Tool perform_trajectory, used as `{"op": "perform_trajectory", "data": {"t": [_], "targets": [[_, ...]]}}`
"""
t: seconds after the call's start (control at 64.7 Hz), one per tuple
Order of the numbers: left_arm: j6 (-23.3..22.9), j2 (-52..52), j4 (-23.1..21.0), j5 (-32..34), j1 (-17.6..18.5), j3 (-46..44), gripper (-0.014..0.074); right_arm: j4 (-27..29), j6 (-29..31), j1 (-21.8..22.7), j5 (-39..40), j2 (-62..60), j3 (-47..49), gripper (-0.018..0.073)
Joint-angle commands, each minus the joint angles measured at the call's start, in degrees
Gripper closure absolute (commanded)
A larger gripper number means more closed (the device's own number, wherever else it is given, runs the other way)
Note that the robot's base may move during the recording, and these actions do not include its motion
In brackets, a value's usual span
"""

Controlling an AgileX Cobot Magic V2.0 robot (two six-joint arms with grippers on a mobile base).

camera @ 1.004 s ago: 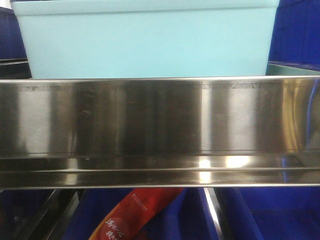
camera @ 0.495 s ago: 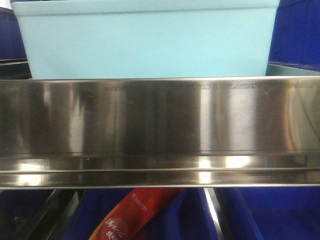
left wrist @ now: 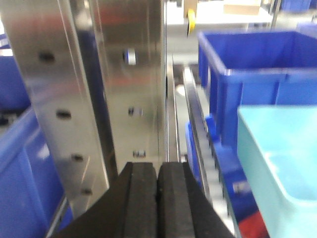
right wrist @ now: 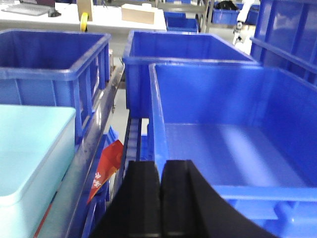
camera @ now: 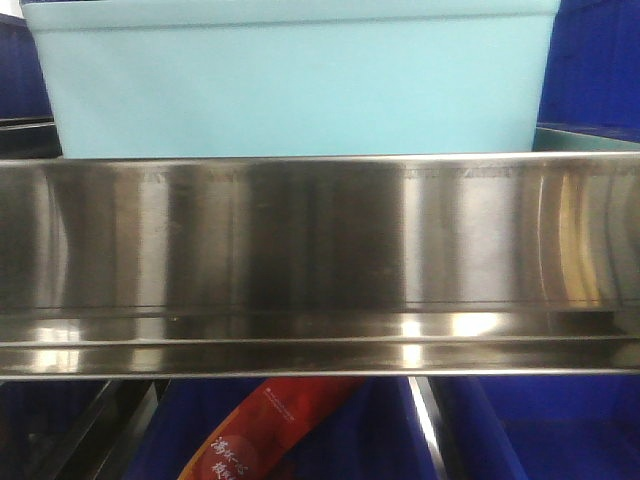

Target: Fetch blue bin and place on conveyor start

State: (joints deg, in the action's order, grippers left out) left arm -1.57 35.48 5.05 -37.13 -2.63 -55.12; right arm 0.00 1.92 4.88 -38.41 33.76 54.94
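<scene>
The blue bin (camera: 290, 85) is being supported upright on the shelf, directly behind and above the stainless-steel rail (camera: 320, 260). Its plain front wall is filling most of the upper front view. A dark blue crate (left wrist: 257, 84) is being recorded just behind the bin; whether the two are touching cannot be told.

The left gripper (left wrist: 157, 198) is being held with its black pads pressed together and nothing between them. It is positioned before a perforated steel upright (left wrist: 99, 99), with the bin to its right and apart from it.

The right gripper (right wrist: 161, 198) is likewise being held closed and empty, with the bin at its lower left and a large dark blue tub (right wrist: 223, 129) ahead.

A red printed packet (camera: 265, 430) is being observed below the rail.
</scene>
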Motion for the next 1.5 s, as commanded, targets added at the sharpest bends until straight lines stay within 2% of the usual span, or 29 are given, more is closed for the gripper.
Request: {"op": "perform_trajectory", "data": {"t": [0.0,0.062,0.124,0.17,0.263,0.433,0.479,0.556,0.618,0.711,0.773,0.85,0.989,1.128,1.344,1.422,1.484], "targets": [[-0.03,1.61,-1.96,1.63,-0.03,-1.07,0.0707,0.93,0.16,0.11,0.0,1.9,1.51,0.0721],[1.92,3.41,-5.8,1.06,0.54,-2.09,0.0707,3.35,0.5,0.03,-2.79,4.46,2.97,0.0721],[5.36,6.31,-8.8,-0.02,2.12,-3.86,0.0707,7.53,3.53,0.03,-5.13,7.44,4.74,0.0721],[6.3,8.35,-10.41,-0.94,3.75,-5.49,0.0707,10.22,5.51,-0.01,-6.22,9.68,5.88,0.0721],[6.29,13.39,-10.57,-2.73,7.54,-9.19,0.0707,11.56,5.98,-1.71,-6.52,13.61,8.38,0.0711],[5.72,22.47,-9.59,-4.35,15.78,-17.21,0.0707,11.56,5.52,-7.5,-6.52,20.07,12.57,0.0711],[2.68,25.03,-7.31,-4.39,18.33,-19.69,0.0707,11.29,3.64,-9.02,-6.52,22.37,13.8,0.0711],[-4.48,29.44,-0.99,-5.22,21.36,-23.23,0.0707,9.55,-0.31,-10.41,-6.52,25.69,15.62,0.0711],[-11.4,32.64,5.89,-6.4,23.79,-25.76,0.0707,6.87,-4.3,-11.57,-6.52,28.77,17.45,0.0699],[-24.7,37.63,15.41,-10.53,26.42,-29.84,0.0707,-0.61,-12.52,-13.92,-9.08,33.04,20.71,0.0699],[-29.91,40.92,20.65,-14.05,27.81,-32.65,0.0707,-5.49,-18.91,-15.95,-12.35,36.22,23.58,0.0699],[-30.75,44.44,21.48,-16.77,28.21,-35.72,0.0707,-8.05,-22.61,-18.36,-14.85,40.54,27.75,0.0699],[-30.75,48.98,17.54,-18.05,27.31,-38.88,0.0707,-10.38,-27.37,-20.1,-20.84,48.53,35.26,0.0699],[-29.84,51.69,11.65,-18.21,24.79,-39.32,0.0707,-10.14,-27.46,-20.07,-24.1,55.57,40.98,0.07],[-27.31,55.39,11.65,-18.58,23.93,-39.35,0.0701,-7.88,-23.84,-20.6,-26.95,62.14,46.08,0.07],[-27.18,56.73,11.77,-18.45,23.93,-39.71,0.0645,-7.88,-23.84,-20.63,-26.95,63.49,46.78,0.07],[-27.18,58.02,12.23,-18.45,23.64,-39.98,0.0537,-7.88,-23.84,-20.63,-26.95,64.37,47.3,0.0685]]}}
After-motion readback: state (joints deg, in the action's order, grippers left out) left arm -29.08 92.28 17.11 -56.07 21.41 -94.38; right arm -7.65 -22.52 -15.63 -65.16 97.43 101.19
